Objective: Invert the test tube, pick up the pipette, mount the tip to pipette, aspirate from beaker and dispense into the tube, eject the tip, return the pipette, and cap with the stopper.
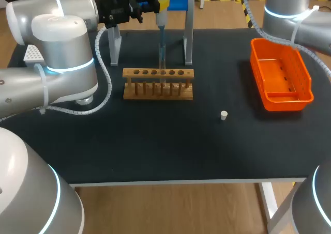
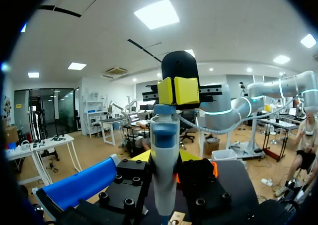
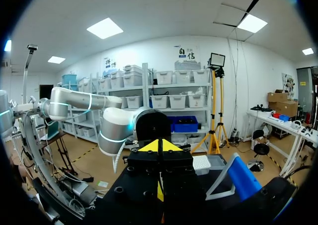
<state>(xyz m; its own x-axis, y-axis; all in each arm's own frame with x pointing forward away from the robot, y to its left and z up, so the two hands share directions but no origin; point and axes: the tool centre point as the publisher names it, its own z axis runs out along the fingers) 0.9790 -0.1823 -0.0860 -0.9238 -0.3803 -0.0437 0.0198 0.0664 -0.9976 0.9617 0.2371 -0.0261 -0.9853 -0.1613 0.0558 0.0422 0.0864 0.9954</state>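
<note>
Left gripper is pinching the pipette near its upper end, one yellow tip pressed to each side. The pipette hangs upright, above and just behind the wooden rack, with its thin lower end reaching down to the rack's row of holes. Whether it enters a hole cannot be told. Just behind the rack stands a grey stand with a blue bar, near the far edge of the table. The left arm fills the space left of the rack, its cable looping close to the rack's left end, and a white perforated box sits beyond the arm. Well right of the rack, an orange basket lies by the right edge. A small white stopper stands alone, in front and to the right of the rack. A broad stretch of black tabletop runs from the rack to the near edge. Right gripper has its yellow tips pressed together, holding nothing
</note>
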